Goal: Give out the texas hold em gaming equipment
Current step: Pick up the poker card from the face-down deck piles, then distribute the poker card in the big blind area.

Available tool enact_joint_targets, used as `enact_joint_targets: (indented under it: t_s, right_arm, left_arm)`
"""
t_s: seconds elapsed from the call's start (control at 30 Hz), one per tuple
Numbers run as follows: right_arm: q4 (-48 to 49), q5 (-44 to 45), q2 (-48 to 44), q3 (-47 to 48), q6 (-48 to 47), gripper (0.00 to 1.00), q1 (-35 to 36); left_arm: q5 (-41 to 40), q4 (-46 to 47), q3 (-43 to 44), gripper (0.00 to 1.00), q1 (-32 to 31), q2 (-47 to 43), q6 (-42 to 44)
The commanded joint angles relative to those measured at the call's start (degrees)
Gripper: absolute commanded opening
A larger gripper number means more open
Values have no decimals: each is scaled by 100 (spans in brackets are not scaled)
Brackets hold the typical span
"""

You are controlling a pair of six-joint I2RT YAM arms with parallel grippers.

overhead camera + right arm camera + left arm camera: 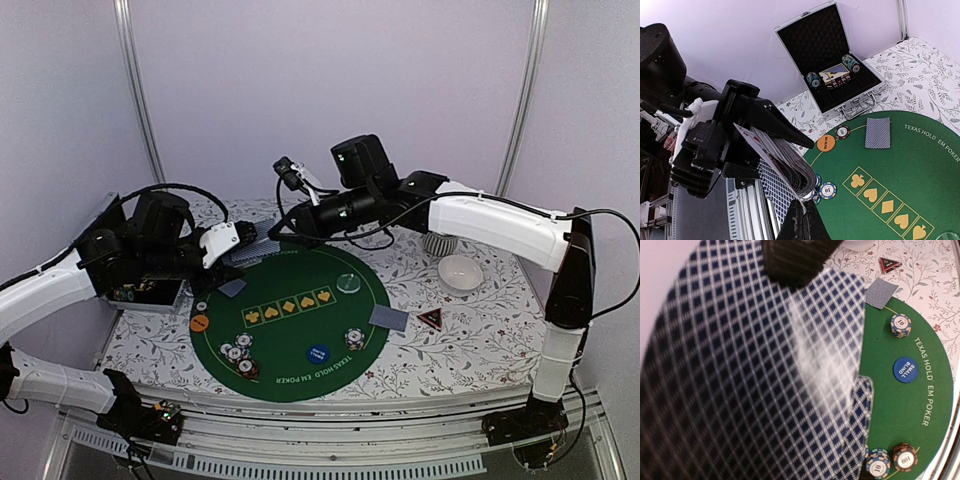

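Left claw [240, 242] clamps the fanned deck [790, 172] over the mat's [930, 170] far-left rim, its long axis aimed at the right claw [804, 222]. That claw is pressed together on the outermost card's [751, 136] tip.

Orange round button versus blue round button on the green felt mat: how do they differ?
The orange round button sits at the left rim of the green round felt mat, next to a small striped poker chip; the blue round button lies alone inside the mat, toward its near edge. The blue one's white print reads SMALL BLIND; the orange one's dark print reads BIG BLIND. Both are flat discs lying print side up.
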Motion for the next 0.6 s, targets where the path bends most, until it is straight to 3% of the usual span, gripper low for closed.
enact_joint_targets:
  t_s: [0.0, 0.37, 0.57]
  right_arm:
    - [-45, 77, -489, -174, -84, 2, -140]
    - [87, 290, -1026, -561, 139, 2, -555]
    - [1184, 431, -1115, -1226, 1350, 2, -1117]
  left_arm:
    - [-58, 149, -16, 40, -56, -76, 8]
    - [-271, 177, 6, 40, -55, -68, -94]
    - [-339, 202, -63, 40, -45, -86, -295]
